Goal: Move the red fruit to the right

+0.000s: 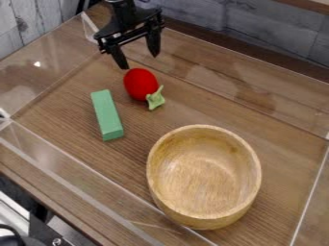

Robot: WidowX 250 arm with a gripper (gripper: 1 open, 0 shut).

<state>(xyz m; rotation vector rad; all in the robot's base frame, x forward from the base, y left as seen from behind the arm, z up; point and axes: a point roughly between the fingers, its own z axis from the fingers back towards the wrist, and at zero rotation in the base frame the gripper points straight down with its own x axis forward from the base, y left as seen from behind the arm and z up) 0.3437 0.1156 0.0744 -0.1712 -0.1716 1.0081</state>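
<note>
Two black fingers of my gripper [134, 55] stand spread wide, empty, just above the red fruit [140, 84], which lies beside the green block [108, 114].

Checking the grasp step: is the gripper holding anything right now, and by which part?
Nothing is held. The gripper is open and sits above and behind the red fruit, which lies on the table.

green block [108, 114] flat on table [244, 96] | wooden bowl [203, 176] upright, near front

Matt red fruit [139, 83], wooden bowl [203, 176] (matt)
</note>
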